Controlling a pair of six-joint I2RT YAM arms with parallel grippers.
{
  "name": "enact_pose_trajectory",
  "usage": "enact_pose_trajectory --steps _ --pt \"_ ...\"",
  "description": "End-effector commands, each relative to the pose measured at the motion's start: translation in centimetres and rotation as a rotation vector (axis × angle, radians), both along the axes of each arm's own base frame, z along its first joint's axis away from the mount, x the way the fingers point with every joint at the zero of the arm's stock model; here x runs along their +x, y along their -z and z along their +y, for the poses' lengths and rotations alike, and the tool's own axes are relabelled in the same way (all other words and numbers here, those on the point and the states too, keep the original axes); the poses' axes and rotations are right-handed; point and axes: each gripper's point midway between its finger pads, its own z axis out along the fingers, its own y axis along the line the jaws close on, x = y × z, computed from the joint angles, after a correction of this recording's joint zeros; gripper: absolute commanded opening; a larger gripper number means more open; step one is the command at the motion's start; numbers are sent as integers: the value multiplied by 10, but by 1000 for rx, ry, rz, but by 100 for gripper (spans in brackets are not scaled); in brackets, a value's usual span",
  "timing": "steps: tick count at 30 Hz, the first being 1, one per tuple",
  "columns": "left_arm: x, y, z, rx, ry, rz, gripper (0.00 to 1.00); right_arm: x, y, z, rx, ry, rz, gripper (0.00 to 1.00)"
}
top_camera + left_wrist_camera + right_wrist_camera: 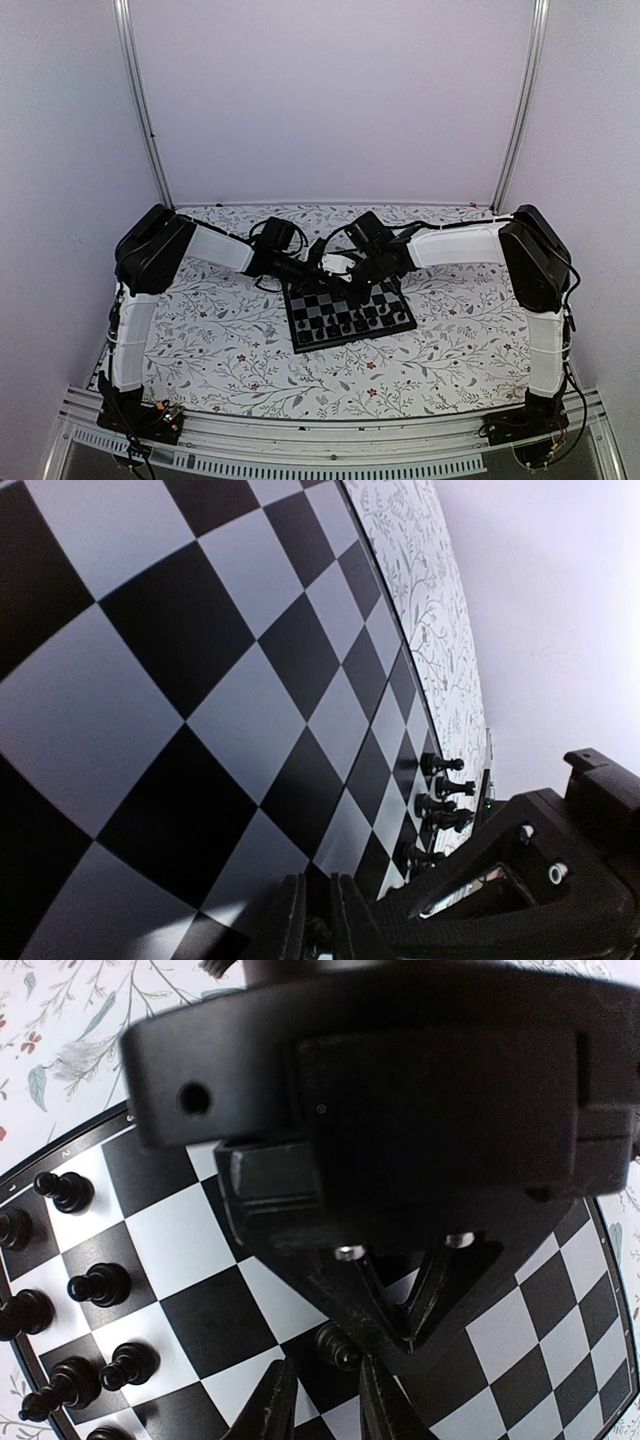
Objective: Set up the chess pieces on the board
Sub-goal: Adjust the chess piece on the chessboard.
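Note:
The board point(304, 338) lies in the middle of the table, with several black chess pieces point(345, 322) along its near side. Both grippers hang over its far half. My left gripper point(322, 268) is low over the board point(200, 680); its fingers point(288, 920) are shut with only a thin slit between them. A row of pieces point(440, 790) stands far ahead of it. My right gripper point(325, 1385) is open. One small piece point(338, 1348) stands on a black square just beyond its fingertips, right beside the tip of the left gripper point(400, 1345).
Several pieces point(95, 1285) stand in two columns at the left side of the board point(180, 1230) in the right wrist view. The table has a floral cloth point(230, 350). The left gripper's body point(400, 1080) fills the upper half of the right wrist view, close over the right gripper.

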Motion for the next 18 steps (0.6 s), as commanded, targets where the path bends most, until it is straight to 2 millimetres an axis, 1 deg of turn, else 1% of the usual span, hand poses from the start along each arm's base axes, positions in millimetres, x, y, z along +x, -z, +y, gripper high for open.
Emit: enact_pose_trajectory --steps 1,4,6,8,11,12,15,18 --pt "4 18 10 50 -34 25 15 -2 12 3 -5 1 15 26" --pt "15 -2 12 43 -53 -40 20 -3 4 5 19 9 31 31" --pt "23 -20 14 32 -65 -95 23 -5 -8 6 55 5 48 37" --pt "33 -38 17 29 -80 -143 25 -6 -17 6 80 10 71 41" --pt "46 -67 25 40 -103 -215 26 -3 -32 6 113 24 100 44" --pt "48 -74 30 57 -110 -225 26 -1 -38 4 126 30 109 45" --pt "59 -106 48 104 -145 -308 27 5 -55 0 169 46 137 46" --pt "74 -137 73 209 -198 -436 29 12 -62 -4 183 63 158 47"
